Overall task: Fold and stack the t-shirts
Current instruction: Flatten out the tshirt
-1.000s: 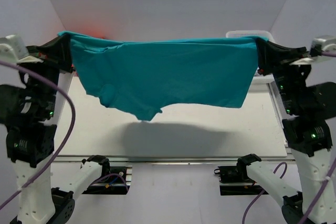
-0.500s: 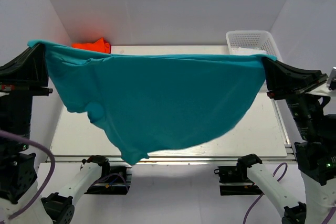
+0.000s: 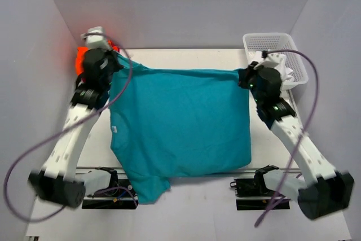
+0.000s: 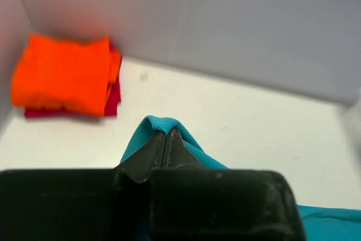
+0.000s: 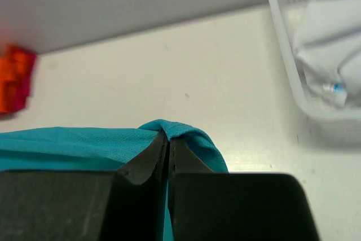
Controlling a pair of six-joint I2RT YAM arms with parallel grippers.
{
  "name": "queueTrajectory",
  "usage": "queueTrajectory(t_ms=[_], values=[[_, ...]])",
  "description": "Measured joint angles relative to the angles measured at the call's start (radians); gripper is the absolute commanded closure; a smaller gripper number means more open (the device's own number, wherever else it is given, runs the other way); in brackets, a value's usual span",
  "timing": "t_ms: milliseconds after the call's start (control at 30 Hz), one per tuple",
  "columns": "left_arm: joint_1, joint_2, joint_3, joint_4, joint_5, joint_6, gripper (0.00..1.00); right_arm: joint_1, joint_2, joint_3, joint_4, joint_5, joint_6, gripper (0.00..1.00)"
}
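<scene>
Teal t-shirt [image 3: 180, 122] is held spread above the table [image 3: 186, 59], long axis running left to right, one arm at each far corner. Left wrist: left gripper [image 4: 166, 139] pinches its cloth; the folded orange t-shirt [image 4: 62, 74] sits far-left. Right wrist: right gripper [image 5: 168, 139] pinches likewise.

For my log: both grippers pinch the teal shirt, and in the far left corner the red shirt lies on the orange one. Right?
No: the orange shirt lies on the red shirt, as the left wrist view shows. The left gripper and right gripper do pinch the teal shirt, and the stack is in the far left corner.
</scene>
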Motion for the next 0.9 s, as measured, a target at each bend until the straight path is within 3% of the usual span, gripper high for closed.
queueTrajectory(t_ms=[167,300,467,667,900], values=[[0.012,0.381,0.010,0.047,-0.065,-0.037,1.00,-0.021,0.314,0.018,0.045,0.056,0.039,1.00],[0.032,0.681,0.153,0.050,-0.048,-0.039,1.00,-0.050,0.651,0.204,0.037,0.052,0.048,1.00],[0.065,0.966,0.375,0.061,0.024,-0.031,1.00,-0.086,0.942,0.446,-0.002,0.020,0.048,1.00],[0.085,1.105,0.503,0.066,0.127,-0.016,1.00,-0.115,1.149,0.682,-0.042,-0.018,0.032,1.00],[0.087,1.073,0.465,0.088,0.192,-0.020,1.00,-0.129,1.171,0.747,-0.061,-0.038,-0.015,1.00]])
